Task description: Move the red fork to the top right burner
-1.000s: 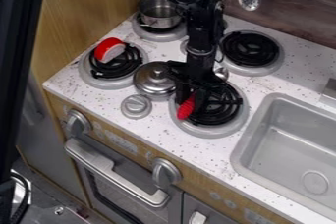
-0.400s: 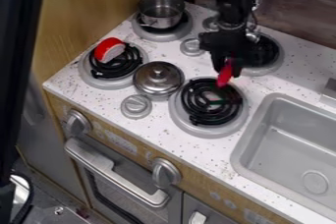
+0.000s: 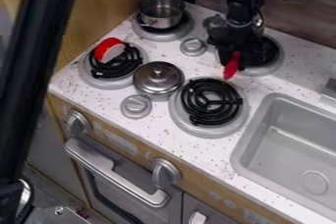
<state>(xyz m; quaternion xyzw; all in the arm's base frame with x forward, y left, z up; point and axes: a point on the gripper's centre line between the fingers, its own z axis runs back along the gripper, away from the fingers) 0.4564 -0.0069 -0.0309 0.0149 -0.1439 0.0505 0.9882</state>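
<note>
My gripper point(image 3: 236, 58) hangs over the left part of the top right burner point(image 3: 267, 57), shut on the red fork point(image 3: 231, 67). The red part of the fork points down from the fingers, above the burner's front left rim. The arm and gripper hide much of that burner's black coil. Whether the fork touches the burner, I cannot tell.
The front right burner point(image 3: 211, 101) lies nearer the camera, beside a silver lid point(image 3: 158, 78). A steel pot point(image 3: 161, 10) sits on the back left burner, a red and white piece point(image 3: 109, 50) on the front left one. The sink point(image 3: 292, 144) is at right.
From over the front right burner, my gripper has carried the red fork up and right in the view to the top right burner. At the left, the dark bar has shifted right.
</note>
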